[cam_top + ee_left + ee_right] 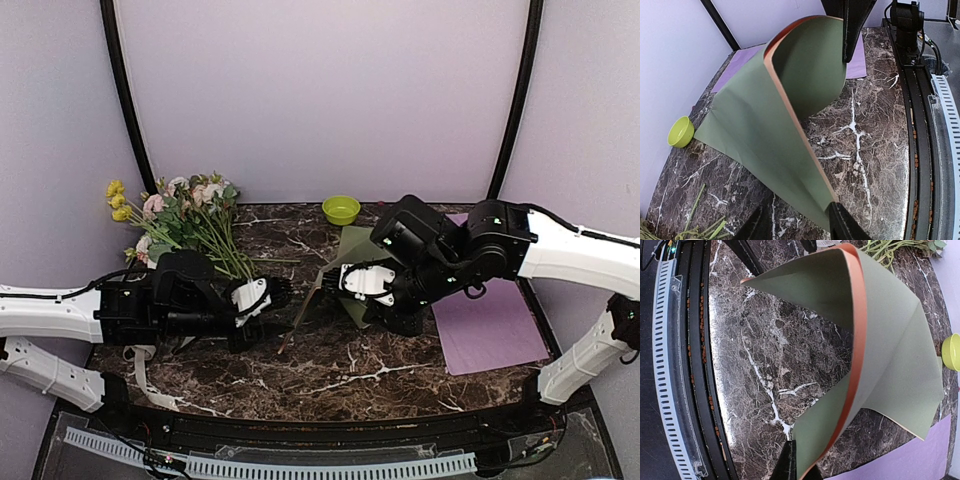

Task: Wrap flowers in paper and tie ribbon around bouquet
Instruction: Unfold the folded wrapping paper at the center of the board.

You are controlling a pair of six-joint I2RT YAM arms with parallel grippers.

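Observation:
The paper [352,250], a sage-green sheet backed by a peach one, is lifted off the marble and curled between my two grippers. My right gripper [805,472] is shut on one edge of it and holds that edge up [325,282]. A lower corner of the paper [790,150] runs down between the fingers of my left gripper [797,227], against the right finger [845,225]. Those jaws stand well apart. The flowers [190,215] lie bare at the back left, behind my left gripper [285,295]. The ribbon [148,375] trails by the left arm. No wrapped bouquet is in view.
A lime-green bowl [341,209] stands at the back centre. A flat purple sheet [490,320] lies on the right of the marble table [330,375], partly under the right arm. A black rail [300,440] runs along the near edge.

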